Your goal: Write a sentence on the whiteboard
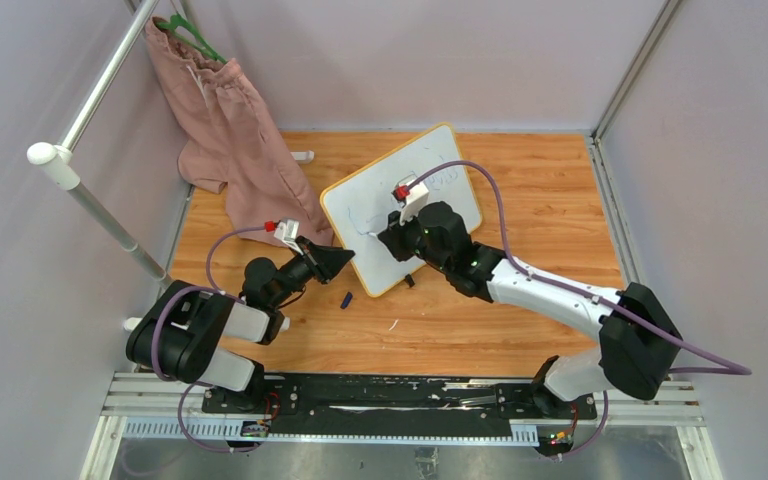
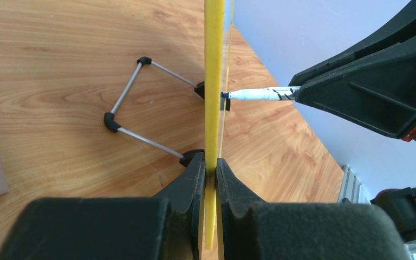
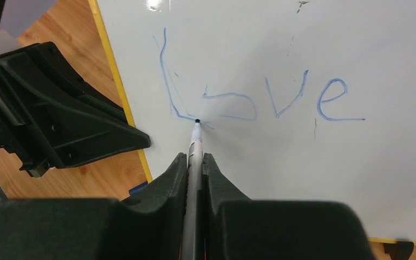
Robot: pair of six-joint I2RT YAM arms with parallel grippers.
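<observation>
Whiteboard (image 1: 365, 215), small white yellow-framed rectangle: left gripper (image 2: 211, 165) clamped on left edge. Right gripper (image 3: 195, 162) clamped on thin white marker (image 3: 196, 135), tip touching face at left start of blue sentence (image 3: 281, 100).

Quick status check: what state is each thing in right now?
Whiteboard: upright on its wire stand, edge clamped.
Left gripper: shut on the board's edge.
Marker: uncapped, tip touching the board at the L's foot.
Right gripper: shut on the marker.
Sentence: "Love" written, more cut off at right.
Cap: off, lying on the table.
</observation>
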